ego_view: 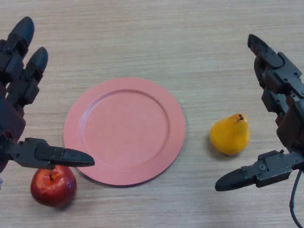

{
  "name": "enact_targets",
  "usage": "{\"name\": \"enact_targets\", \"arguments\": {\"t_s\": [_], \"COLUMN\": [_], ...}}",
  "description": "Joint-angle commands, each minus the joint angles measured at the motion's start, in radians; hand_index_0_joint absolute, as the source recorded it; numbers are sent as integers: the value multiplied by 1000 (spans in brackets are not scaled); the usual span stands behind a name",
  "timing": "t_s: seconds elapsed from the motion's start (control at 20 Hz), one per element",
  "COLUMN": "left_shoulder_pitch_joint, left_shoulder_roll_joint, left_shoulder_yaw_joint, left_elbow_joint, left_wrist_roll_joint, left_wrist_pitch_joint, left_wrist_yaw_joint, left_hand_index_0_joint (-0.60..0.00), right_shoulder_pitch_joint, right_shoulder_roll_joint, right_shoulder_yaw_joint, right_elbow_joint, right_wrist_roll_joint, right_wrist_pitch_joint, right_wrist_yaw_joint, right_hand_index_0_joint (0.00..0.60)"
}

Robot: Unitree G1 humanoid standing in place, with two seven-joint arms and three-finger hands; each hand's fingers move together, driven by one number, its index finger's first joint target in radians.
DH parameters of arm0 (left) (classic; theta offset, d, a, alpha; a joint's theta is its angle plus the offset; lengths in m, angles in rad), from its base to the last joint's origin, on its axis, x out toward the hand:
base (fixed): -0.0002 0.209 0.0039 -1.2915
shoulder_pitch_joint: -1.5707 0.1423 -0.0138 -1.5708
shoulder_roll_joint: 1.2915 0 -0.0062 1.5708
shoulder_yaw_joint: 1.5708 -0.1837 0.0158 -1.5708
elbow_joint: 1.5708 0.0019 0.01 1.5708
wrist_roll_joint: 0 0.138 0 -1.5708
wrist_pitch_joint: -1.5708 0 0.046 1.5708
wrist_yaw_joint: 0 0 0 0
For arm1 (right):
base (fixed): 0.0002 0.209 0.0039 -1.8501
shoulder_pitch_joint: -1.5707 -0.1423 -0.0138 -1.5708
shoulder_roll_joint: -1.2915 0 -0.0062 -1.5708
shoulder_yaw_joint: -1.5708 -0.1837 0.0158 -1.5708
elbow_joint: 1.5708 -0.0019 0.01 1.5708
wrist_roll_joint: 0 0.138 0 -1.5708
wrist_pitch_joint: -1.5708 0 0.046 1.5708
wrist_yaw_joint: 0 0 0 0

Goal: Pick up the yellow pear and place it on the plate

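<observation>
A yellow pear (pixel 231 135) stands on the wooden table, right of a round pink plate (pixel 124 130) that holds nothing. My right hand (pixel 280 109) is open just right of the pear, fingers stretched up beyond it and thumb reaching below it, not touching. At the left edge my left hand (pixel 16 95) is open too, its thumb hanging over a red apple.
The red apple (pixel 53 185) lies at the plate's lower left rim, partly under my left thumb. Light wooden tabletop (pixel 156 38) fills the whole view.
</observation>
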Motion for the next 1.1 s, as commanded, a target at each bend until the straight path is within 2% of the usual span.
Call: {"name": "enact_targets", "arguments": {"t_s": [0.05,0.35,0.45,0.7,1.1], "left_shoulder_pitch_joint": [-28,-33,-28,-15,6], "left_shoulder_roll_joint": [30,33,31,29,11], "left_shoulder_yaw_joint": [45,50,46,50,56], "left_elbow_joint": [-56,-60,-48,-52,-50], "left_wrist_roll_joint": [-17,-20,-8,24,39], "left_wrist_pitch_joint": [-157,-140,-157,-148,-182], "left_wrist_yaw_joint": [34,30,23,2,-16], "left_hand_index_0_joint": [0,0,0,0,0], "right_shoulder_pitch_joint": [-25,-46,-74,-164,-306], "right_shoulder_roll_joint": [-14,-18,-21,-33,-41], "right_shoulder_yaw_joint": [-59,-71,-74,-81,-69], "right_elbow_joint": [-56,11,97,382,878], "right_wrist_roll_joint": [42,51,46,41,-46], "right_wrist_pitch_joint": [-113,-140,-207,-388,-678], "right_wrist_yaw_joint": [-32,-39,-34,-41,-124], "right_hand_index_0_joint": [0,0,0,0,0]}}
